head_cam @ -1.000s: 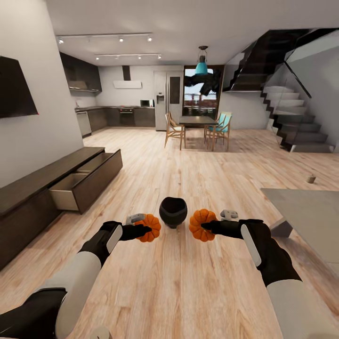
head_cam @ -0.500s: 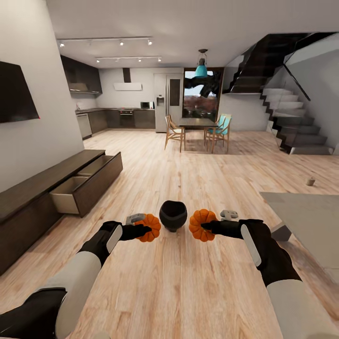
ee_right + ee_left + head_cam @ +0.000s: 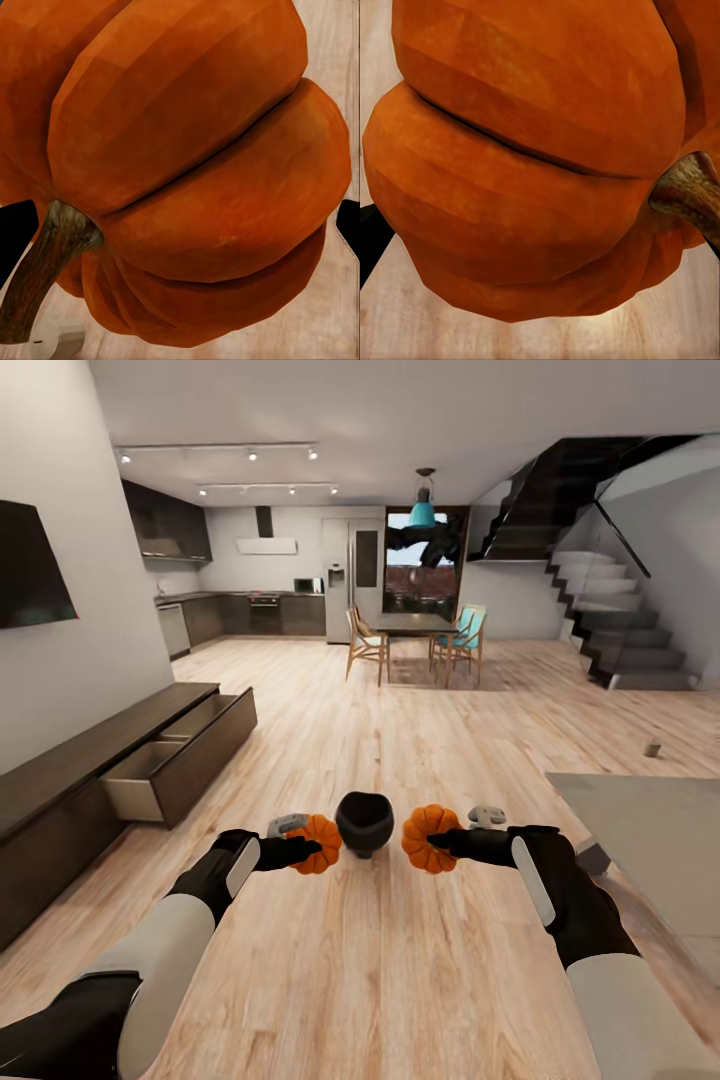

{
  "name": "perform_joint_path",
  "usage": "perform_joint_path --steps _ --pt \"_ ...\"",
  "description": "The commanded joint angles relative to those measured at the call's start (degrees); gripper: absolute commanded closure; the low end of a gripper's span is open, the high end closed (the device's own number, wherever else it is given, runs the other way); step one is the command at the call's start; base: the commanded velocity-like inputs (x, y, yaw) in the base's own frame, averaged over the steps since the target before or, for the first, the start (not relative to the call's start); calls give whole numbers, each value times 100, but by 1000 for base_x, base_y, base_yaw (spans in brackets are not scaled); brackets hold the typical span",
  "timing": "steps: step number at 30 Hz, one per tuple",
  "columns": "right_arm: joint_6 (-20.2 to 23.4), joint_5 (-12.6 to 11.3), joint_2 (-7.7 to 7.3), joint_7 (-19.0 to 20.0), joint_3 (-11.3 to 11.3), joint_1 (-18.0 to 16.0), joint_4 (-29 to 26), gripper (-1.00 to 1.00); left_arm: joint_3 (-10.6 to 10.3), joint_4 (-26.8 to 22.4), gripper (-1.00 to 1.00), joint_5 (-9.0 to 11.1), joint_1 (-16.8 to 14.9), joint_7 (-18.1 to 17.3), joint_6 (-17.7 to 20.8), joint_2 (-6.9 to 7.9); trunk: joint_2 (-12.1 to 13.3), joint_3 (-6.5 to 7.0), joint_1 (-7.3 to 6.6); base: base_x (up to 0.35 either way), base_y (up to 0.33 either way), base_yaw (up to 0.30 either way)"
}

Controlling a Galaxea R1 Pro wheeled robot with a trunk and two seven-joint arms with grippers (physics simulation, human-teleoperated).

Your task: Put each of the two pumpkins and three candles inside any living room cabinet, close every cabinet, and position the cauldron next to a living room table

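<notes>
Head view: two orange ribbed pumpkins (image 3: 318,844)

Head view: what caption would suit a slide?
Each pincer, left and right, carries a pumpkin, cauldron between, cabinet drawers open.

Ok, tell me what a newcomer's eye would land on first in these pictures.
Two orange pumpkins, the left pumpkin held in the left gripper and the right pumpkin in the right gripper, both out front above the wood floor. Between them on the floor sits the black cauldron. At the left wall, the long dark cabinet has a drawer pulled open.
</notes>
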Motion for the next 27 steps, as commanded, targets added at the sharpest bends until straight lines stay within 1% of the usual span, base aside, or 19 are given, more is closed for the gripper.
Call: perform_joint_path --steps 1,19,27 --pt "31 -21 -2 -1 -1 -4 -3 100 31 -9 100 -30 0 0 38 -6 39 16 -23 0 0 -196" --pt "25 -30 -2 23 5 -4 -7 100 31 -9 100 -30 -1 7 38 -9 761 439 -419 0 0 -227" --pt "3 -30 -2 34 6 -4 -11 100 31 -9 100 -30 -1 8 38 -7 1082 645 -594 0 0 -187"
